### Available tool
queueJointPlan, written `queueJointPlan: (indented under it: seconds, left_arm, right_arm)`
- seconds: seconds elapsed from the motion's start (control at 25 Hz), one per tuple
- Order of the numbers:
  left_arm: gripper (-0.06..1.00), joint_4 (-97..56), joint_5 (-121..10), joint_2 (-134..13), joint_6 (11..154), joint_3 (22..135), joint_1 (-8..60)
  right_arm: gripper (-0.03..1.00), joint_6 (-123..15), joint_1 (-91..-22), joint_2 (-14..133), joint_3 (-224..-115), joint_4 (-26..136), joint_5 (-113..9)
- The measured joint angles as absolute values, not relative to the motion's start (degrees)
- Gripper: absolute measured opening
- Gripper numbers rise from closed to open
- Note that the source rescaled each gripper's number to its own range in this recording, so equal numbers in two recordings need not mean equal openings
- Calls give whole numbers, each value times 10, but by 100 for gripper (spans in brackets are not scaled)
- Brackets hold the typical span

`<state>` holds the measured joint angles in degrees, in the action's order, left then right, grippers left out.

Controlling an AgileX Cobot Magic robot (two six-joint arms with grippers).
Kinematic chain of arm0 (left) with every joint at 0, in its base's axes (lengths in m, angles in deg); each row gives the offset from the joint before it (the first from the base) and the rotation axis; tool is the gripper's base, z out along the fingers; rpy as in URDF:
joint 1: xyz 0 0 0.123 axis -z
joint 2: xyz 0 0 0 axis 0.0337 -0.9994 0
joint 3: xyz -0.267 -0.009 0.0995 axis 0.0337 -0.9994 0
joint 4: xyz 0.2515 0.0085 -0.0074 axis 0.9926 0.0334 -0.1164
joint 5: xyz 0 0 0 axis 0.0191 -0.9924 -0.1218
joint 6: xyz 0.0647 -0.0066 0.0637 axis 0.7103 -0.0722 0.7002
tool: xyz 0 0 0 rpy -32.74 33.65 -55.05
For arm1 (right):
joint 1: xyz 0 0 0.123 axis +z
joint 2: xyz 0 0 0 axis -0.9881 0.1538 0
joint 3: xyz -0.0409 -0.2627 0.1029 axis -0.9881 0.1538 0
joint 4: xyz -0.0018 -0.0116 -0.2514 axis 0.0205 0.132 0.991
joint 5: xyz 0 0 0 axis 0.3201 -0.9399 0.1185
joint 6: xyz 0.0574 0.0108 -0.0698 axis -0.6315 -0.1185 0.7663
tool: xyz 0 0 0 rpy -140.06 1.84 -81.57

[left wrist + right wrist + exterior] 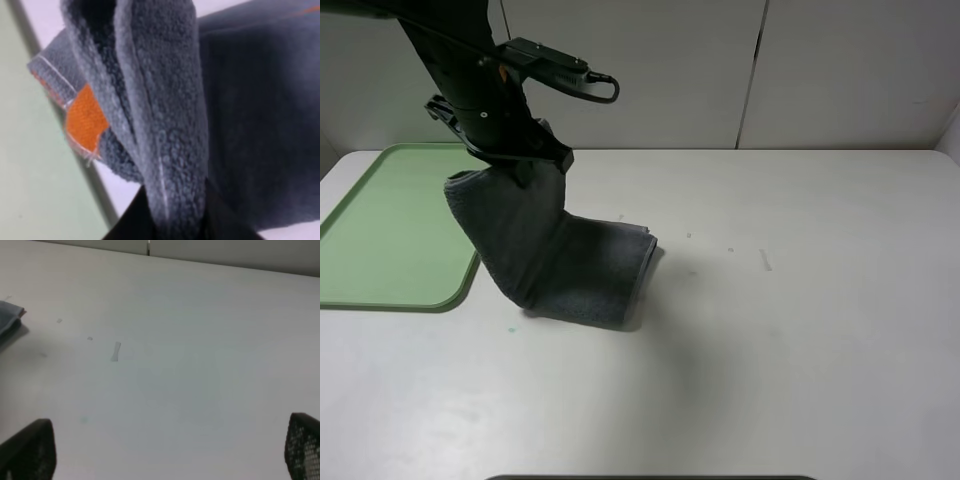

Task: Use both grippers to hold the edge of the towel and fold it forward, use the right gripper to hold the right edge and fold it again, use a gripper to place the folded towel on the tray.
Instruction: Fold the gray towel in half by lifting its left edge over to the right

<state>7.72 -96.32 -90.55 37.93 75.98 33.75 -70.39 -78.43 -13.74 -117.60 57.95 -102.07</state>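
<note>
- Left end effector [525, 165]: clamped on the upper edge of the folded towel [570, 265], raised above the desk [800, 330].
- Towel: grey, hanging from the grip; its lower fold rests on the desk, and its long axis slants down and rightward.
- Tray [390, 230]: green, just beside the towel, left of the left end effector; the carry likely runs rightward.
- Right end effector [167, 452]: fingers apart, holding nothing, over the desk well apart from the towel; the farther arm.
</note>
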Motion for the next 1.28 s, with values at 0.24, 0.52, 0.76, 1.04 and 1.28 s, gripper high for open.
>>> queueJointPlan:
  seconds: [0.24, 0.52, 0.76, 1.04, 1.28]
  left_arm:
    - [8, 77, -961, -905, 379, 760, 375]
    - [8, 77, -957, -919, 379, 760, 402]
    - [8, 77, -952, -935, 379, 760, 415]
    - [8, 77, -948, -941, 364, 760, 415]
    - [48, 77, -927, -941, 361, 760, 415]
  right_arm:
    - [100, -704, -784, -137, -1176, 580, -1021]
    - [100, -704, -784, -137, -1176, 580, -1021]
    - [100, -704, -784, -137, -1176, 580, -1021]
    - [100, -704, -784, -137, -1176, 580, -1021]
    - [100, -704, -784, -137, -1176, 580, -1021]
